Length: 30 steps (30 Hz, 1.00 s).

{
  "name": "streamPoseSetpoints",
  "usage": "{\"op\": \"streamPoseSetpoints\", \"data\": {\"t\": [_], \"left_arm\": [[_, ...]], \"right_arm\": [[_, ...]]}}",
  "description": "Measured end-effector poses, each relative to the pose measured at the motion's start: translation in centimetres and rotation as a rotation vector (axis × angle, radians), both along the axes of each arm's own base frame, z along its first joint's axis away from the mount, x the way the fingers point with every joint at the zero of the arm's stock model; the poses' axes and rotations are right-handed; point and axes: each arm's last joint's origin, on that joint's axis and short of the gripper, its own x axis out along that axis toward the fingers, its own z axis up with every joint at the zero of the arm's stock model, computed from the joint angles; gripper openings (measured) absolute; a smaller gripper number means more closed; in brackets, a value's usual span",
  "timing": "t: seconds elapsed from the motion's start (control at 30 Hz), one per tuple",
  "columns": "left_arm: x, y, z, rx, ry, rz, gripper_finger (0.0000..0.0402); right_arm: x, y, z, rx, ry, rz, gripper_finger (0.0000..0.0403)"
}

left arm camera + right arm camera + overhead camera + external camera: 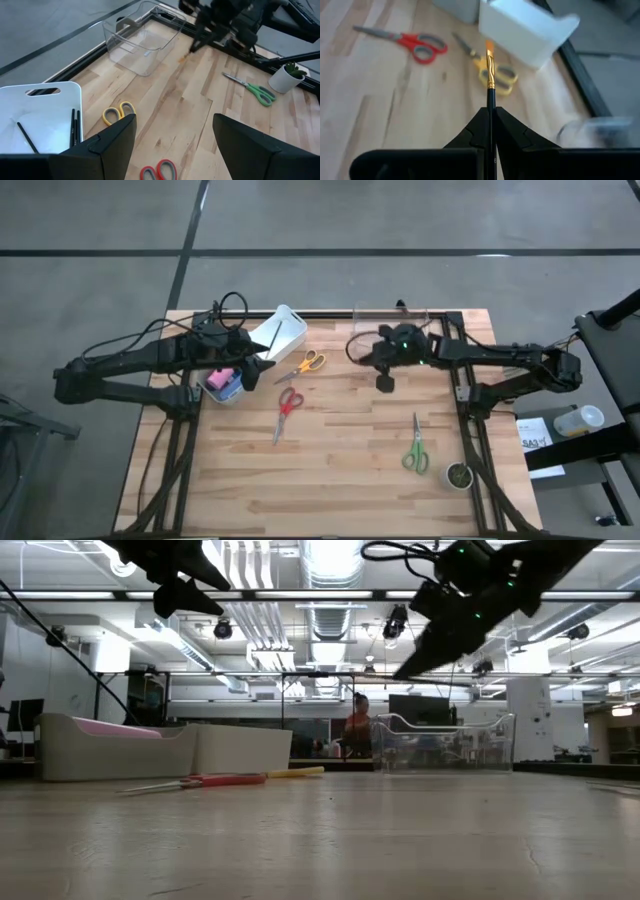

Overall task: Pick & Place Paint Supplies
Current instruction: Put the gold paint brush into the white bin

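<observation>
Right pincer (490, 117): pinching paintbrush (490, 75), frame centre, above counter (350, 470).
Left pincer (172, 135): spread, over white bin (280, 335).
Advice: carry brush level to white bin, release low.

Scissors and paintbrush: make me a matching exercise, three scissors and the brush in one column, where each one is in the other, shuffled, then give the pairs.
Things:
1. yellow-handled scissors
2. red-handled scissors
3. green-handled scissors
4. paintbrush

Places:
A. near the small potted plant
B. clamped in the shut right gripper, off the table
C. just beside the white bin
D. mid-table, below the yellow pair in the high view

Pairs: 1-C, 2-D, 3-A, 4-B
</observation>
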Motion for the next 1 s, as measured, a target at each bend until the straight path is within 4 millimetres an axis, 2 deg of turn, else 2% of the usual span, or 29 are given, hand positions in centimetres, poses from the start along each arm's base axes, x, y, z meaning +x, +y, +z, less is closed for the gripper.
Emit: {"op": "streamPoseSetpoints", "data": {"t": [0.23, 0.43, 0.67, 1.0], "left_arm": [[0.0, 0.0, 0.0, 0.000, 0.000, 0.000, 0.0271], [0.0, 0.0, 0.0, 0.000, 0.000, 0.000, 0.0271], [0.0, 0.0, 0.0, 0.000, 0.000, 0.000, 0.0271], [0.0, 0.0, 0.0, 0.000, 0.000, 0.000, 0.0271]], "right_arm": [[3.0, -3.2, 2.6, -0.113, -0.034, 0.126, 0.0015], [7.4, -5.7, 3.6, -0.210, -0.011, 0.234, 0.0015], [13.1, -8.2, 3.5, -0.185, -0.005, 0.299, 0.0015], [19.3, -11.0, 2.5, -0.256, -0.017, 0.399, 0.0015]]}}
